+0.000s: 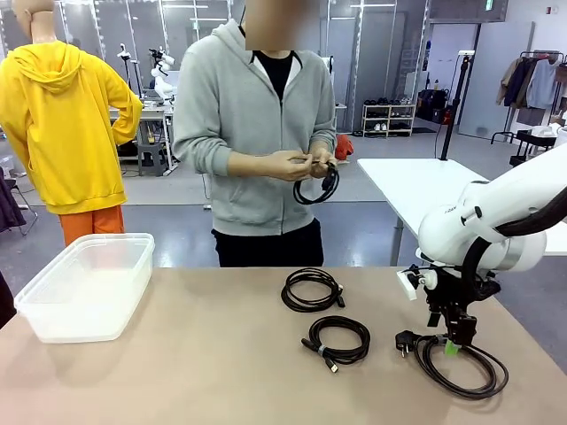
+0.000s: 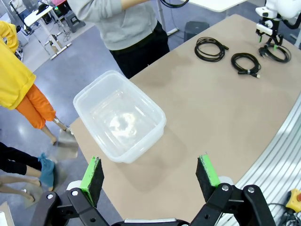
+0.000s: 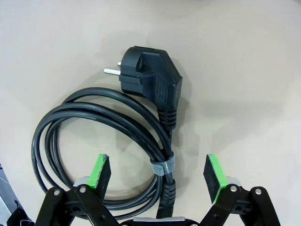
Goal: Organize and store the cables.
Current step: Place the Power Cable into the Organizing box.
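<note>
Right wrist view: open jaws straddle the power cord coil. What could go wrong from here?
1. The right gripper may pinch only some strands of the power cord, so the coil sags and its plug swings.
2. The clear bin sits across the table; a dangling cord might snag the nearer small coil on the way.

**Robotics laboratory in an open hall.** A white robot arm (image 1: 496, 221) ending in the two-finger right pincer (image 1: 449, 345) stands at a brown desk (image 1: 204, 354), which is edged by a ribbed aluminium rail (image 2: 282, 155). Beyond the desk are a smooth grey floor (image 1: 168, 190), a further white desk (image 1: 416, 181), a black pole stand (image 1: 454, 106), a metal storage shelf (image 1: 388, 119) and a clothes rail (image 1: 536, 75), all set before grey partition walls (image 1: 97, 27).
</note>
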You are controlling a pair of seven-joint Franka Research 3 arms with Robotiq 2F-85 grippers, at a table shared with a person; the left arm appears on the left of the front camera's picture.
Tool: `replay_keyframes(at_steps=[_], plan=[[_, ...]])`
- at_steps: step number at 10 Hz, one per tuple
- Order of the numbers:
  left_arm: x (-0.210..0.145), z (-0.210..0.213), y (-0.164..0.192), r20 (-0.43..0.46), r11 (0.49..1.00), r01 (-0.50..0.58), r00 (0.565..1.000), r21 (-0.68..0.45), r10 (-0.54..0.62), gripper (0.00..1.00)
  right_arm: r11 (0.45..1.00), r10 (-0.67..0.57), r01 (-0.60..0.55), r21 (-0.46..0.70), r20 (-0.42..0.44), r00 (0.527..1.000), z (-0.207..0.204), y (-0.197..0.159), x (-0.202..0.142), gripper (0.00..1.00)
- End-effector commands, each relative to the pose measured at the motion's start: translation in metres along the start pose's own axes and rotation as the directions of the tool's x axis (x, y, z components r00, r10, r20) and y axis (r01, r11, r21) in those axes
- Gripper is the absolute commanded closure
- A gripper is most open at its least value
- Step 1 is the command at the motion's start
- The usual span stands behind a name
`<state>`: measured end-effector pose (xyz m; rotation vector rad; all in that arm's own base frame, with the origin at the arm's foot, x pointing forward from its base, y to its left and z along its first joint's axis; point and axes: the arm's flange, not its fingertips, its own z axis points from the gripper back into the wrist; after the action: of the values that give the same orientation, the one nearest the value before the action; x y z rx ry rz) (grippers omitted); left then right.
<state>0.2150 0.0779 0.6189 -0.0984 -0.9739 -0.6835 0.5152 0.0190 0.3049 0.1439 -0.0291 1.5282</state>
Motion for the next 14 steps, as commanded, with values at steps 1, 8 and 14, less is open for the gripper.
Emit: replay_keyframes(at_steps=[1,8,14], plan=[[0.000,0.001,0.000,-0.004,1.000,0.001,1.000,0.009,0.000,0.00,1.000,-0.021,0.021,-0.003,-0.001,1.000,-0.004,-0.008,0.004,0.00],[0.000,0.001,0.000,-0.004,1.000,0.001,1.000,0.009,0.000,0.00,0.999,-0.045,0.045,-0.008,0.004,0.999,-0.004,-0.006,-0.002,1.00],[0.000,0.001,0.000,-0.004,1.000,0.001,1.000,0.009,0.000,0.00,0.995,-0.086,0.085,-0.051,-0.009,0.996,0.041,0.001,0.009,1.00]])
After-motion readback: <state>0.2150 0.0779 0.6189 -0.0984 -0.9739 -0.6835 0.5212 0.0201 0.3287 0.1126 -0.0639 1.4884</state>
